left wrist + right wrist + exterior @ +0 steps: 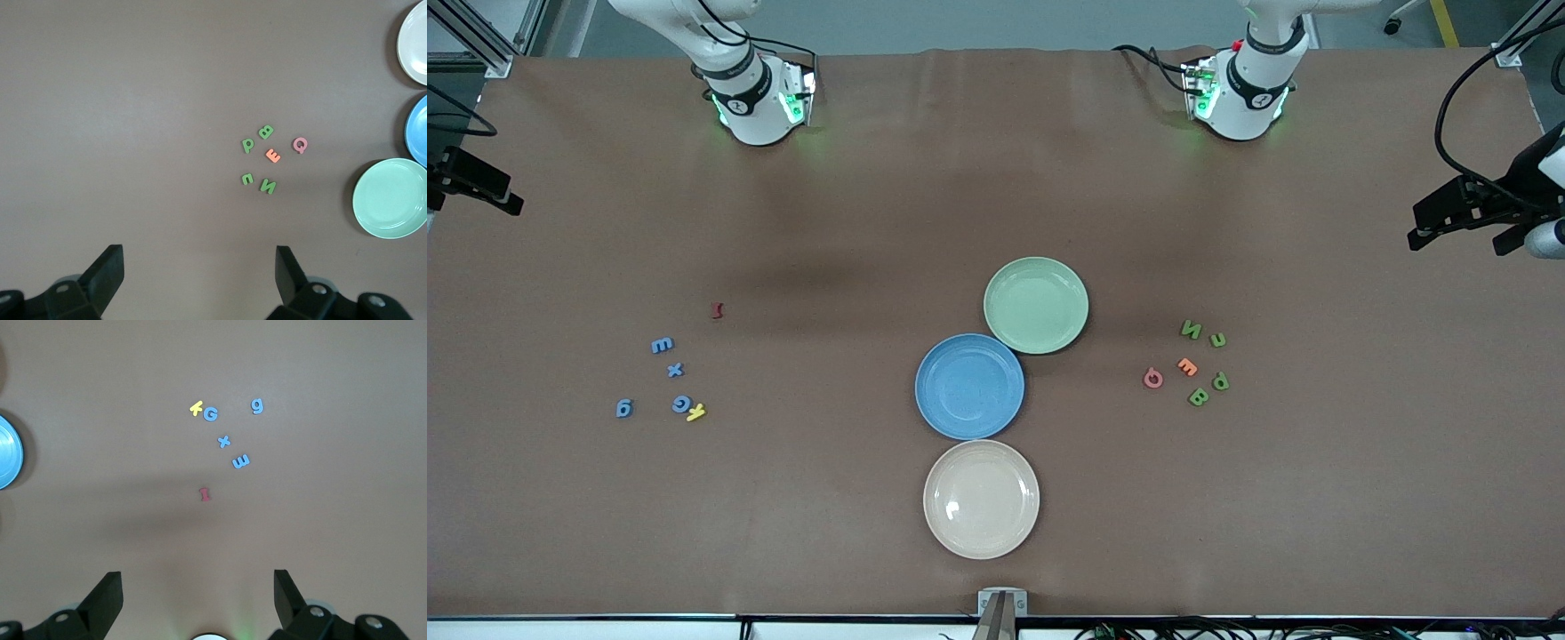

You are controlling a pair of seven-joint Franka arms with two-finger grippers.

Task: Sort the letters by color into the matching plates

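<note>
Several blue letters [675,370] lie scattered toward the right arm's end of the table, also in the right wrist view as blue letters [224,441]. Several green letters [1198,397] lie toward the left arm's end, seen again as green letters [268,187]. The light green plate [1036,305] and the blue plate [969,387] touch at mid-table, both holding nothing. My left gripper [199,257] hangs open high over bare table between its base and the green letters. My right gripper [197,579] hangs open high over the table by its own base. Both grippers show in the front view.
A cream plate [981,499] sits nearer the front camera, against the blue plate. A yellow letter [696,412] touches a blue one, and a dark red letter [717,310] lies apart. An orange letter [1186,366] and a pink letter [1153,379] lie among the green ones.
</note>
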